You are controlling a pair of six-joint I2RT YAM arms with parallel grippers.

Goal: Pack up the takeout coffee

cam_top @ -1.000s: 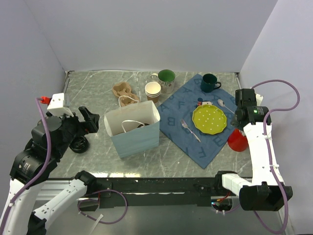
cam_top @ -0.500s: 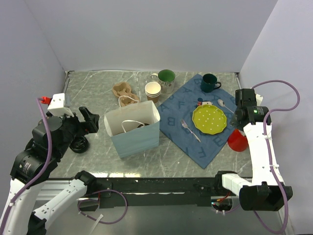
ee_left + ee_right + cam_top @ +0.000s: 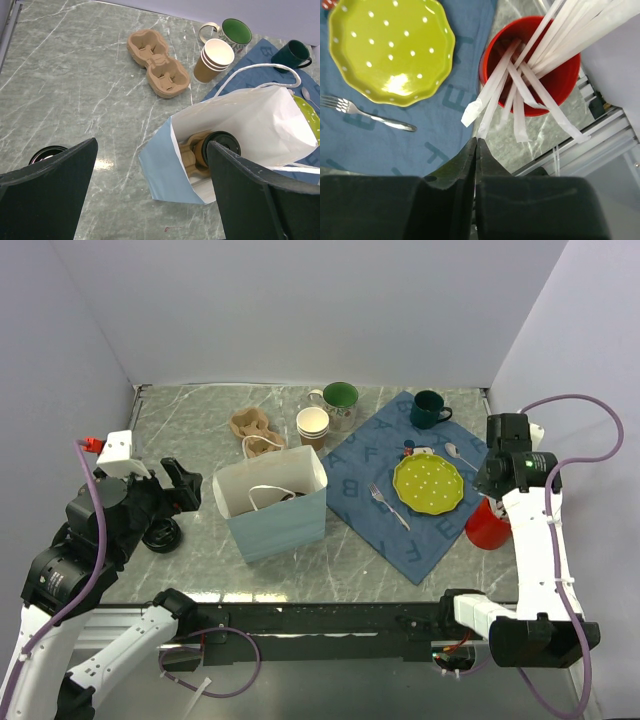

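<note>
The takeout coffee (image 3: 220, 145), a brown paper cup with a black lid, sits in a cardboard carrier inside the white and blue paper bag (image 3: 252, 117); in the top view only a dark patch (image 3: 291, 496) of it shows in the bag (image 3: 275, 522). My left gripper (image 3: 151, 146) is open, held above the table at the bag's left corner (image 3: 186, 490). My right gripper (image 3: 477, 141) is shut on a white paper-wrapped straw (image 3: 494, 104) that leans out of the red cup (image 3: 532, 75) at the table's right edge (image 3: 487, 524).
A round black lidded object (image 3: 46, 152) stands on the table at left. An empty cardboard carrier (image 3: 250, 427), stacked brown paper cups (image 3: 313, 427) and two green mugs (image 3: 339, 398) (image 3: 429, 409) are at the back. A blue cloth (image 3: 380, 510) bears a yellow-green plate (image 3: 428, 483), a fork (image 3: 389, 507) and a spoon (image 3: 461, 454).
My right gripper has closed on the straw, and its wrist has shifted slightly to the right over the red cup. The left arm has not moved.
</note>
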